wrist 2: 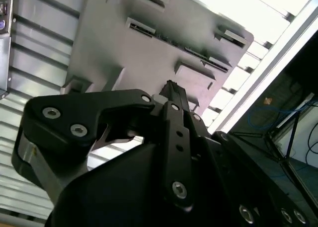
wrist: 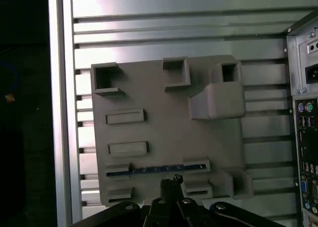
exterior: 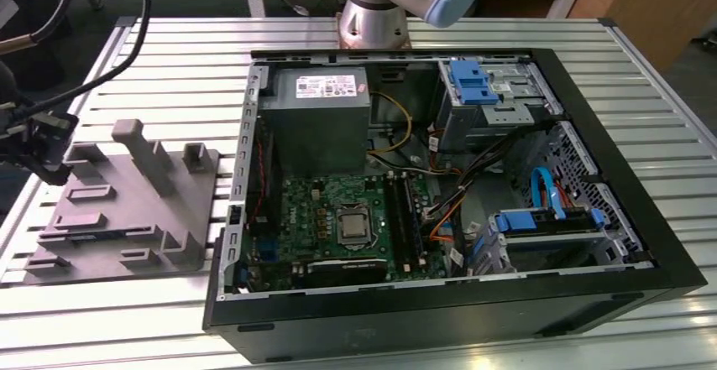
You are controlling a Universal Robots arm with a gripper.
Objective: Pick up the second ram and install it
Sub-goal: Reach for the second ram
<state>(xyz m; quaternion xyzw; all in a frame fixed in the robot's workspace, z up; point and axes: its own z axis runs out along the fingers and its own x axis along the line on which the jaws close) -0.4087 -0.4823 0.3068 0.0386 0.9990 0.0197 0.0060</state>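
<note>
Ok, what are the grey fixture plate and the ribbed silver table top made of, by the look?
Grey fixture plate: looks like matte plastic, moulded or printed. It is a uniform dull grey with blocky raised pockets and no glare.
Ribbed silver table top: likely brushed aluminium profile, going by the bright metallic sheen and straight parallel grooves.
Neither is certain from looks alone.

Second ram (wrist: 154, 170) seemingly mostly sunk within fixture plate (wrist: 164, 103); end effector (wrist: 172, 180) cropped at the edge.

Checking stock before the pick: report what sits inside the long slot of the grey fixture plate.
A dark blue ram stick stands on edge in the fixture plate; just its top edge shows, the slot walls covering the rest.
</note>
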